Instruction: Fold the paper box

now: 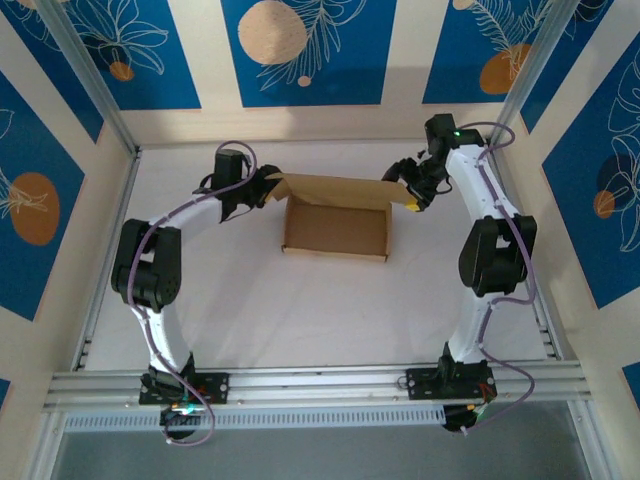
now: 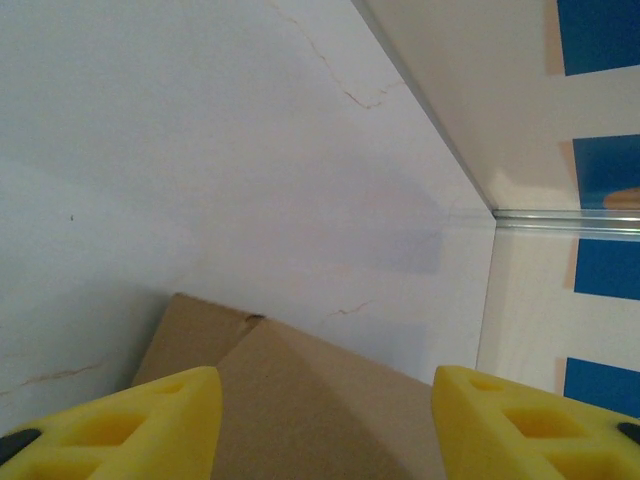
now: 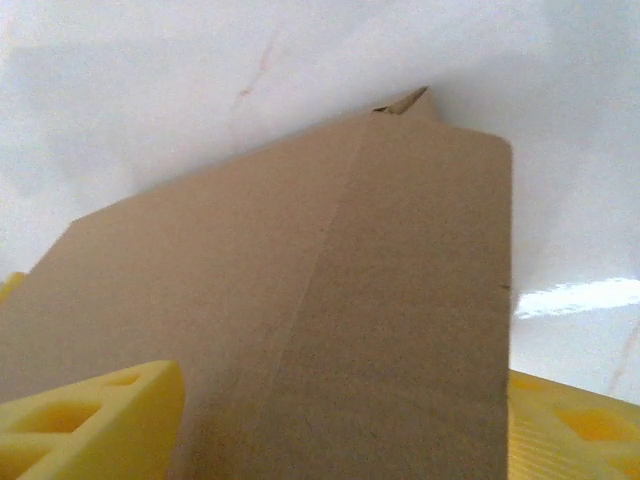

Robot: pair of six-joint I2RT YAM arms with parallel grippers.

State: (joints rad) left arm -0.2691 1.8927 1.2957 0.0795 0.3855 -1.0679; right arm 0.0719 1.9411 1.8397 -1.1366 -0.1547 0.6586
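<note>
The brown paper box [image 1: 335, 232] sits at the middle of the table as a shallow open tray, its long back flap [image 1: 335, 190] standing up. My left gripper [image 1: 268, 190] is at the flap's left end. In the left wrist view the yellow fingers [image 2: 150, 420] stand apart with creased cardboard [image 2: 300, 370] between them, a sliver of table showing beside the right finger. My right gripper [image 1: 408, 192] is at the flap's right end. Its fingers [image 3: 90, 420] are wide apart, and a cardboard panel [image 3: 330, 250] stands across the gap, passing behind the left finger.
The white table [image 1: 300, 320] is ringed by a metal frame with posts at the back corners [image 1: 120, 130]. Cream walls with blue panels stand close behind the box. An aluminium rail [image 1: 320, 385] carries both arm bases at the near edge.
</note>
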